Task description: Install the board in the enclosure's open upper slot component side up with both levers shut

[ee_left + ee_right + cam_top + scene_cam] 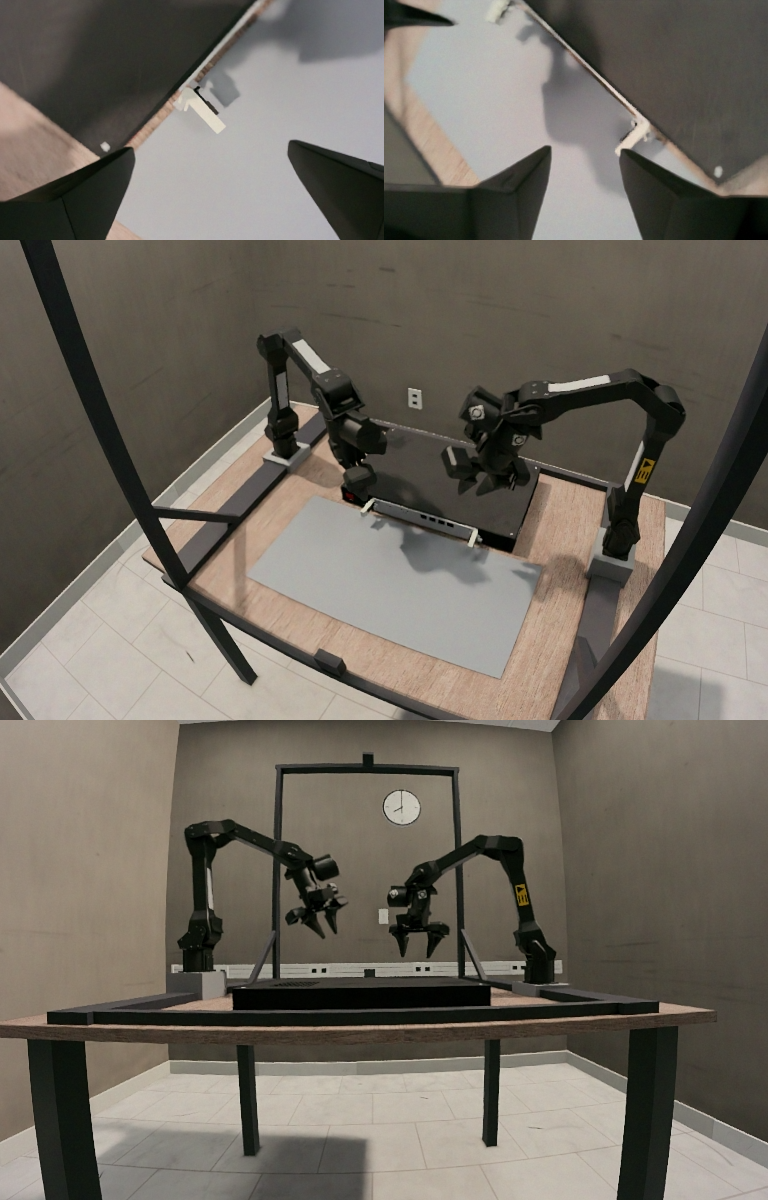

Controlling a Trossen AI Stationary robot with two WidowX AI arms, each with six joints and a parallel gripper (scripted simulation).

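The black enclosure (pixel 447 489) stands on the bench behind the grey mat (pixel 396 585). The board's grey panel (pixel 421 519) sits in the enclosure's front face. Its two cream levers (pixel 367 506) (pixel 472 538) point straight out over the mat. My left gripper (pixel 357 480) hangs open and empty above the panel's left end; its lever shows in the left wrist view (pixel 202 110) between the wide fingers. My right gripper (pixel 481 484) is raised over the enclosure's top, part open and empty. The right wrist view shows the other lever (pixel 631 137) just beyond the fingers.
Dark rails (pixel 226 511) run along the bench sides by each arm's base. A black frame (pixel 113 426) arches over the front edge. In the exterior view the left gripper (pixel 417 940) and the right gripper (pixel 320 923) hang well above the enclosure (pixel 362 991).
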